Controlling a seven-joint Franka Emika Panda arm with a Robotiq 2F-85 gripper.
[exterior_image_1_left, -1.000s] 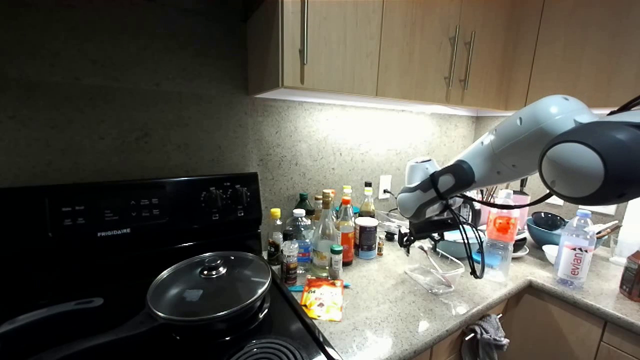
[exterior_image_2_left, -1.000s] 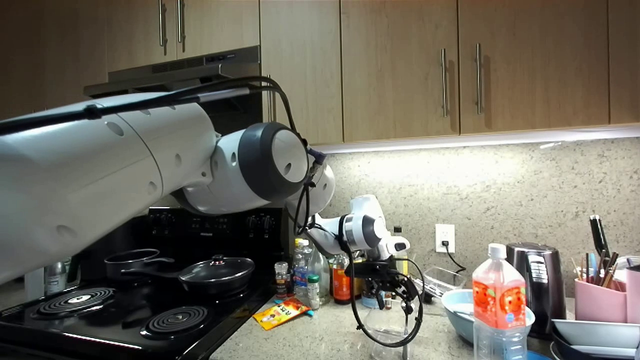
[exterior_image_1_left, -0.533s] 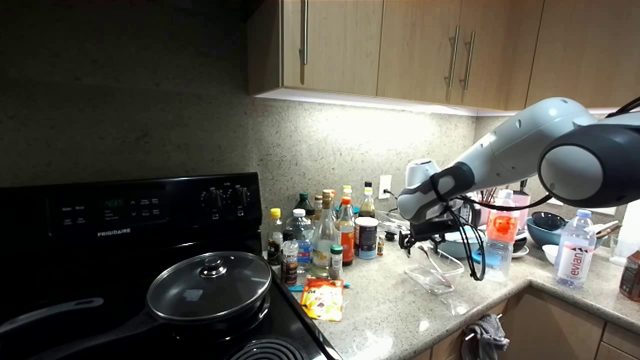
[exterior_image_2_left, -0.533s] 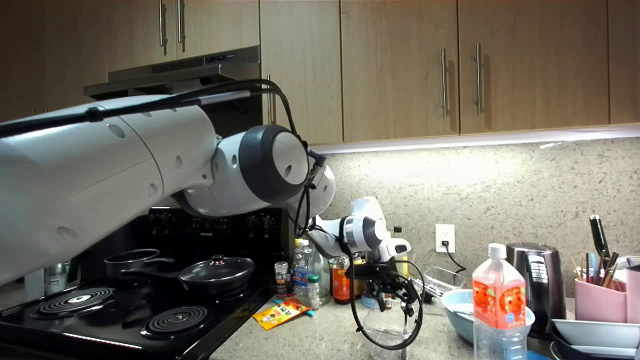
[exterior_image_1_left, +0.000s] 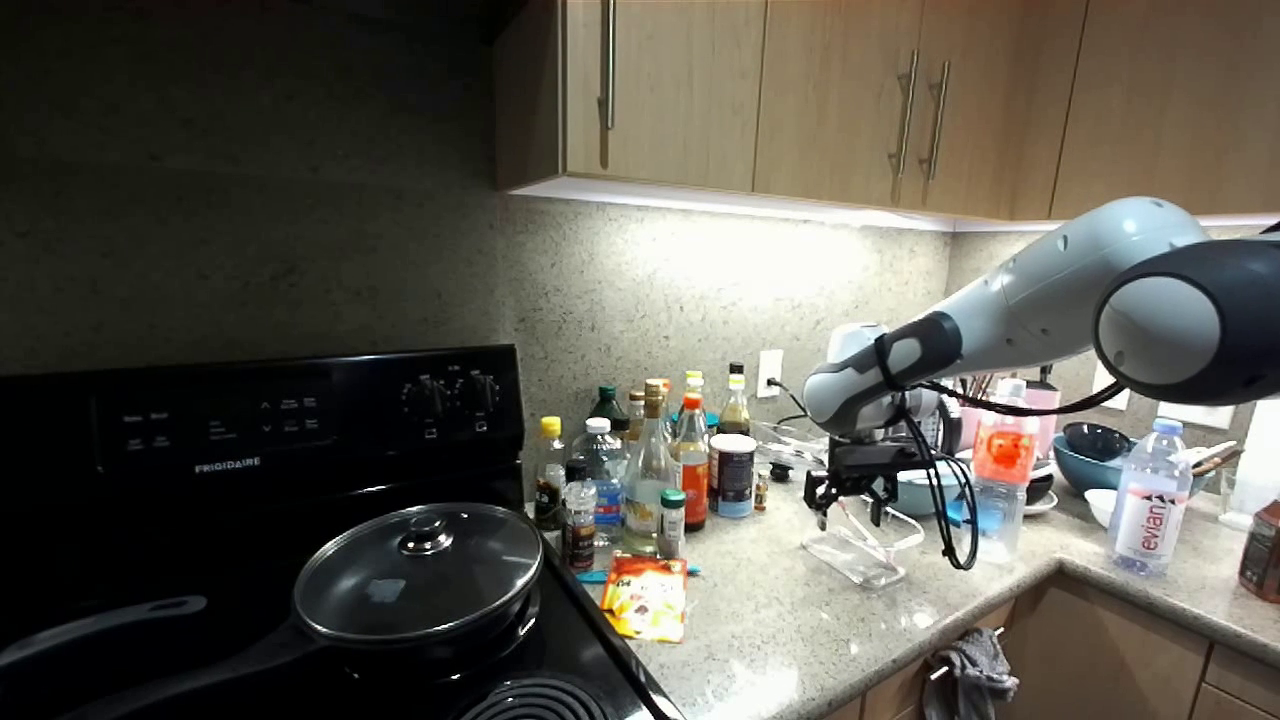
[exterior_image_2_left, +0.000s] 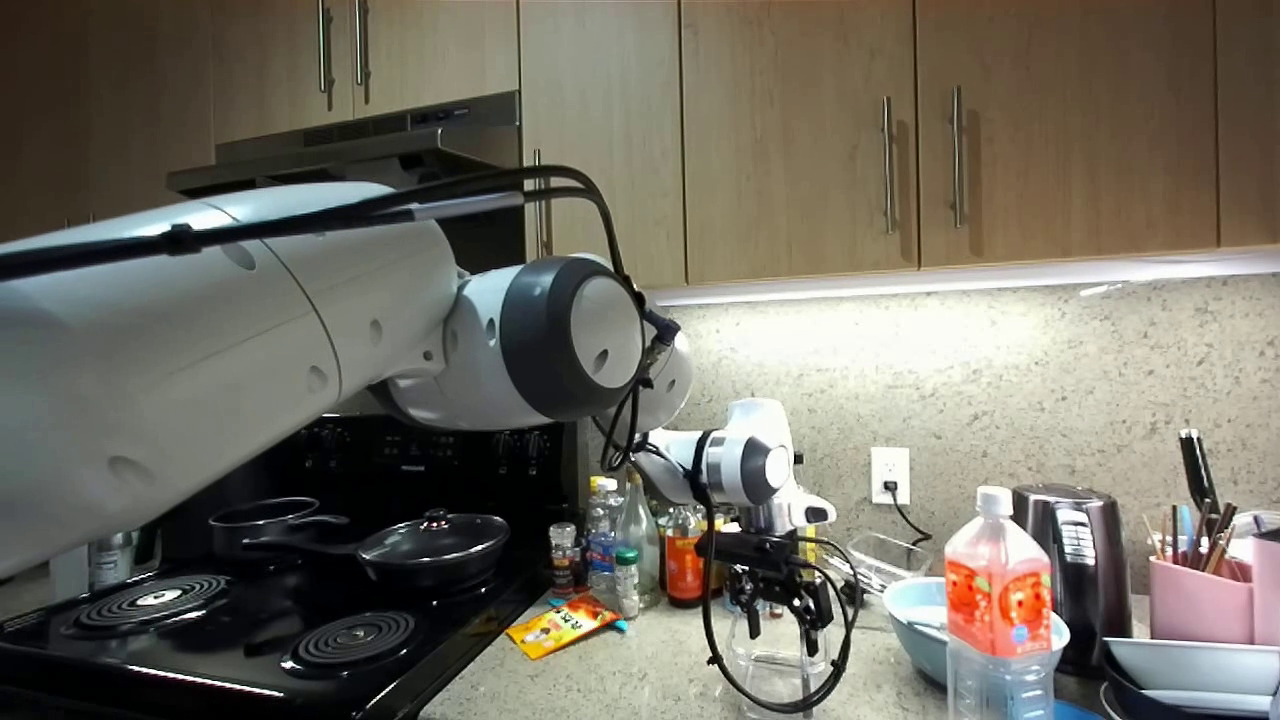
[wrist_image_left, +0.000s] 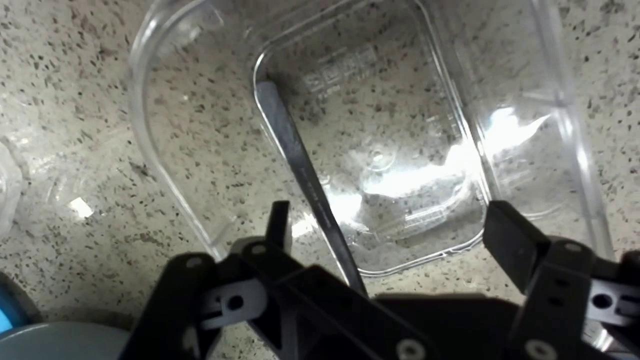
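My gripper (wrist_image_left: 388, 212) stands open, its two black fingers (wrist_image_left: 515, 245) wide apart and nothing gripped between them. Below it lies a clear plastic container (wrist_image_left: 350, 125) on the speckled counter. A slim metal utensil (wrist_image_left: 312, 182) slants inside the container; its lower end disappears behind the gripper in the wrist view. Seen from outside, the gripper (exterior_image_1_left: 850, 510) points down over the back part of the container (exterior_image_1_left: 850, 562). In an exterior view the gripper (exterior_image_2_left: 783, 632) overlaps the container (exterior_image_2_left: 770, 665), so whether they touch I cannot tell.
Several bottles (exterior_image_1_left: 650, 490) and a seasoning packet (exterior_image_1_left: 645, 598) stand or lie beside the stove. A lidded pan (exterior_image_1_left: 420, 570) sits on the stove. Near the gripper are a light-blue bowl (exterior_image_2_left: 915, 640) and a peach-labelled bottle (exterior_image_2_left: 1000, 600). A black cable loop (exterior_image_2_left: 715, 640) hangs beside the gripper.
Over the last half second the gripper has moved a little lower in both exterior views. It has also turned from tilted to pointing more nearly straight down. The jaws have stayed wide.
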